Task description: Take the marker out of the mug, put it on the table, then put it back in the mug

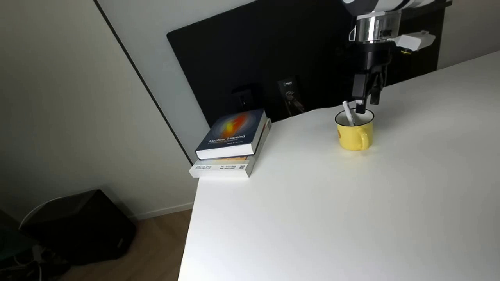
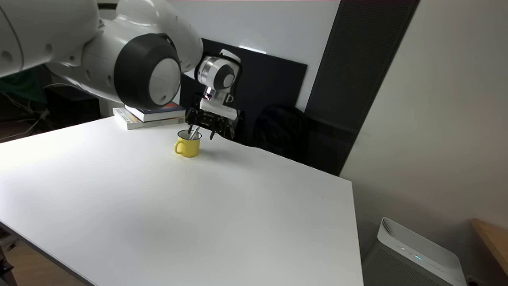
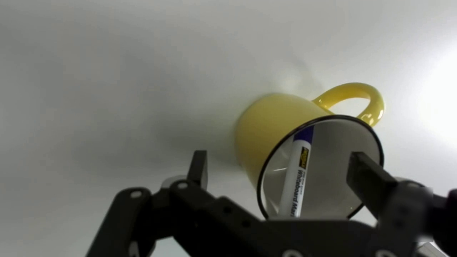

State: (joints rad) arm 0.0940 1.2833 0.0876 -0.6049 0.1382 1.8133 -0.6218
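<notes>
The yellow mug (image 1: 350, 136) stands upright on the white table (image 1: 332, 214) near its back edge, and both exterior views show it. A white marker (image 3: 295, 175) leans inside, its dark blue cap down in the mug and its white end sticking out above the rim. Just over the mug hangs my gripper (image 1: 367, 106), pointing down with its fingers wide apart and nothing held. In the wrist view the marker lies between the two fingers without contact; one finger (image 3: 369, 178) overlaps the mug's mouth, the other is outside the rim. Whether a fingertip dips below the rim I cannot tell.
Two stacked books (image 1: 230, 134) lie at the table's corner, close to the mug. A black panel (image 1: 254, 58) rises behind the back edge. The mug's handle (image 2: 179, 147) points away from the panel. An air purifier (image 2: 416, 254) stands on the floor beyond the table.
</notes>
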